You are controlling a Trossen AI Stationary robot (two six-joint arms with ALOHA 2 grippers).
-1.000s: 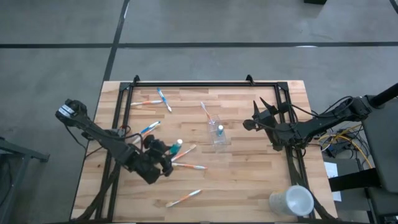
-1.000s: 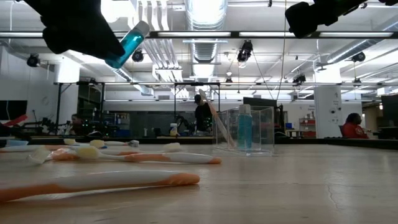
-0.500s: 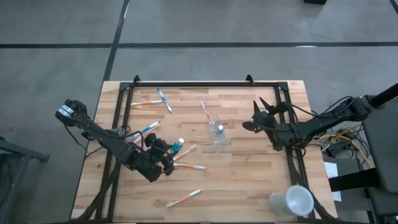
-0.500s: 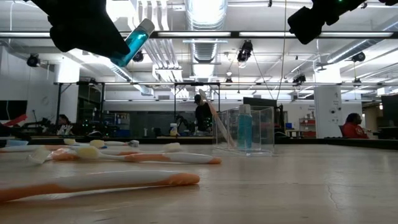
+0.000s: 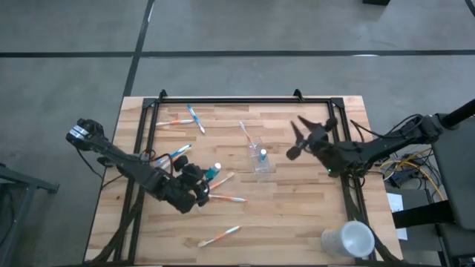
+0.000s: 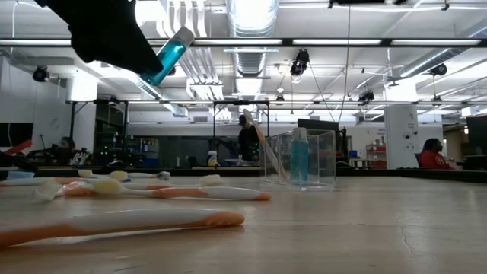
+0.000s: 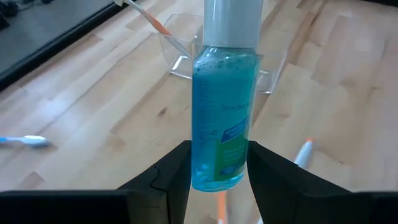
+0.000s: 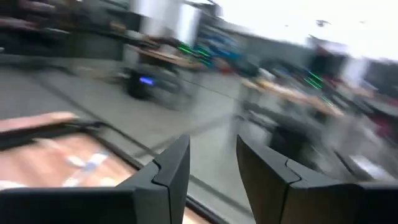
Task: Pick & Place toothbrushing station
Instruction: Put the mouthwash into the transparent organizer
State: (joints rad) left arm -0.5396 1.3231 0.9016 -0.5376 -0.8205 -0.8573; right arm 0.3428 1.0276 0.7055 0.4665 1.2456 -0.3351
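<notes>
My left gripper (image 5: pixel 200 182) is shut on a small blue tube with a white cap (image 7: pixel 224 112), held above the table's left middle; the tube also shows in the low view (image 6: pixel 169 52). The clear plastic cup (image 5: pixel 260 158) stands on its base at the table's middle, and it holds another blue tube (image 6: pixel 299 156) and a toothbrush leaning on its rim (image 6: pixel 262 148). Several toothbrushes lie flat on the table, among them one (image 5: pixel 223 180) just under the left gripper. My right gripper (image 5: pixel 295 138) is open and empty, to the right of the cup. My left gripper pinches the blue tube's bottom end (image 7: pixel 214 177) between its two fingers (image 7: pixel 177 171). The tube lies along the fingers, and its capped end (image 7: pixel 231 22) sticks out ahead of them toward the cup. It is lifted clear of the table and tilted cap-up (image 6: pixel 181 36).
A larger opaque white cup (image 5: pixel 347 241) lies at the near right corner. Toothbrushes (image 5: pixel 172 155) lie at the far left (image 5: pixel 174 122), beside the left arm, near the middle (image 5: pixel 226 198) and toward the near edge (image 5: pixel 219 236). A dark frame (image 5: pixel 245 100) edges the table.
My left gripper has barely moved the blue tube, keeping hold of it. My right gripper has moved a little toward the cup, tipped upward, and risen out of the low view.
</notes>
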